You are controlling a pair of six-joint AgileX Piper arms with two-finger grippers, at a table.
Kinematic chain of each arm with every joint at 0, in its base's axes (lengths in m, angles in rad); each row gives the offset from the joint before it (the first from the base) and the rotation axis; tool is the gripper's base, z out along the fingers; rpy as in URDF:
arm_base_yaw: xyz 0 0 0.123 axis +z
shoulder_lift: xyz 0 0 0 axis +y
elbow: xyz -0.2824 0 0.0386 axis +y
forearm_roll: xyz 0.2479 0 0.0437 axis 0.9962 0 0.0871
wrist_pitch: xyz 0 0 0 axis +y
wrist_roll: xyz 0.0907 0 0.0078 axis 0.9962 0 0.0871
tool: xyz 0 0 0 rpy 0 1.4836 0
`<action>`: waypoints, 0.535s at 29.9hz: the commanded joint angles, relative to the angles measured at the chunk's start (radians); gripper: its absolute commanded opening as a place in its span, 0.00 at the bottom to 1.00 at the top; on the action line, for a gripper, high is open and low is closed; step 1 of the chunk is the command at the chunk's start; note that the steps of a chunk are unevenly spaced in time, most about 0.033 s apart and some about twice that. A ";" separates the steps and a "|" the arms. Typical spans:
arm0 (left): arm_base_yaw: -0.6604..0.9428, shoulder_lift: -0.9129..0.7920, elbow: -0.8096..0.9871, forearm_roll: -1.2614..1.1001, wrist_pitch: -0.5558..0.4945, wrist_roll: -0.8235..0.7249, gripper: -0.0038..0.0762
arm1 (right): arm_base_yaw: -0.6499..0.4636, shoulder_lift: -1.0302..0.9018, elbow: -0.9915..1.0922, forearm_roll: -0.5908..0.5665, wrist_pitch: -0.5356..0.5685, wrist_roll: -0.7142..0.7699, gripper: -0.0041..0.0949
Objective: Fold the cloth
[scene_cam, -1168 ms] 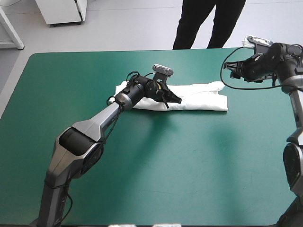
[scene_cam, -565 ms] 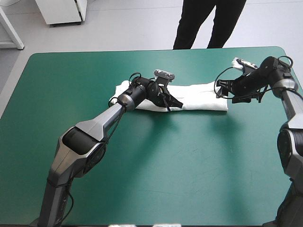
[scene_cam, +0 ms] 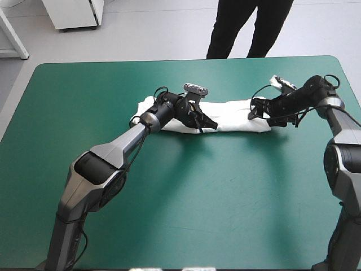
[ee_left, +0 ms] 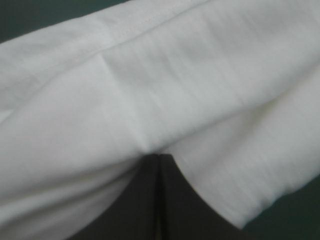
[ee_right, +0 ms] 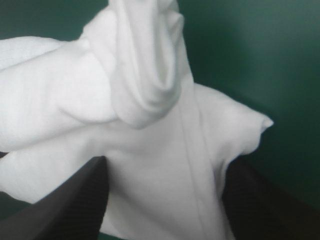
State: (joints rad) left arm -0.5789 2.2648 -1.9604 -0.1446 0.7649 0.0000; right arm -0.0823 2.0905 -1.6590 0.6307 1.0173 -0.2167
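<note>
T-shirt (scene_cam: 234, 121) is lying folded in a long strip on the table (scene_cam: 169, 197), the left gripper (scene_cam: 210, 125) clamping tight on its left part, the right gripper (scene_cam: 255, 108) gaping wide around its right end.

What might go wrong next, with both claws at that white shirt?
The right gripper is open around the bunched end of the T-shirt; it may pinch only some layers, so the fold could sag open. The left gripper, shut on the T-shirt, could drag the strip askew if the arms move unevenly.
</note>
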 commanded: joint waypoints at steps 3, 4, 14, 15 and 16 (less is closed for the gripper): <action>-0.008 -0.047 -0.020 -0.024 0.031 0.000 0.04 | 0.009 -0.026 -0.019 0.040 0.002 -0.016 0.14; -0.008 -0.047 -0.020 -0.024 0.033 0.000 0.04 | 0.009 -0.030 -0.020 0.050 0.002 -0.025 0.02; -0.008 -0.047 -0.020 -0.024 0.035 0.000 0.04 | 0.032 -0.154 -0.070 0.121 0.035 -0.098 0.03; -0.008 -0.047 -0.020 -0.026 0.035 0.000 0.04 | 0.040 -0.170 -0.085 0.125 0.042 -0.100 0.03; -0.008 -0.047 -0.020 -0.026 0.035 0.000 0.04 | 0.044 -0.177 -0.098 0.130 0.044 -0.100 0.03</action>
State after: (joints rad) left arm -0.5789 2.2648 -1.9604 -0.1446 0.7677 0.0000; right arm -0.0506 2.0164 -1.6927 0.6953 1.0434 -0.2964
